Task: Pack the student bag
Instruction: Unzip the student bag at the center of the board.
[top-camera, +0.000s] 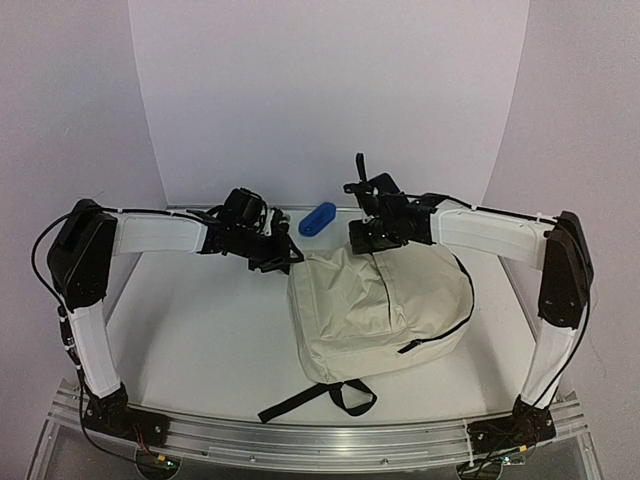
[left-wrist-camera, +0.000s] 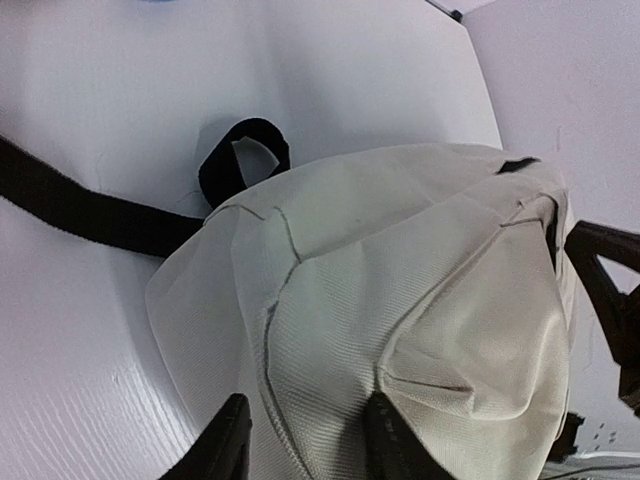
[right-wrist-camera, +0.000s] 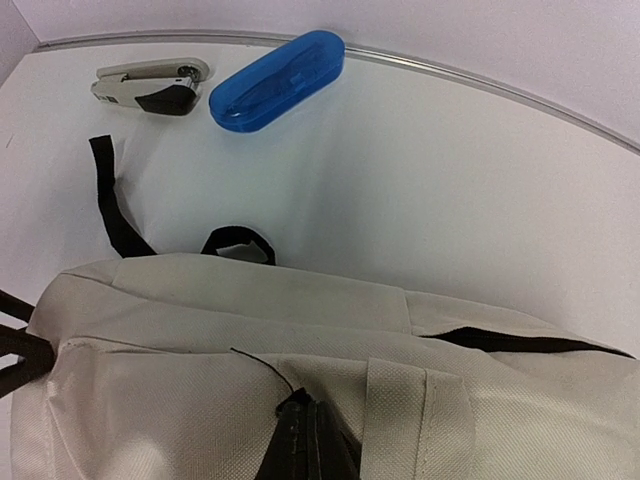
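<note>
On the white worktop (top-camera: 200, 330), a little right of centre, the student bag (top-camera: 370, 305): cream fabric, slumped and rumpled, a black zip (top-camera: 415, 345) curving along its right flank and one black strap (top-camera: 320, 398) trailing from its near edge toward the arm bases. At the bag's far left corner, the left fingers (left-wrist-camera: 228, 445), standing apart astride a bulge of the cream cloth, one dark tip on either side of it. Cannot tell from the wrist view whether gripping that fold or merely straddling it. At the bag's far edge, reached in from the right, the right fingers (right-wrist-camera: 305, 440), clenched tight together with no gap showing, tips pressed down against the top of the bag just beside a cream carry loop (right-wrist-camera: 395, 410). Cannot tell whether any cloth or thread is pinched between them. Beyond the bag, toward the back wall, on bare worktop and apart from the fabric, a translucent blue case (right-wrist-camera: 277, 78) lying at a slant. Just beside it, to its left in the right wrist view, a grey and black stapler (right-wrist-camera: 150, 86), lying flat.
</note>
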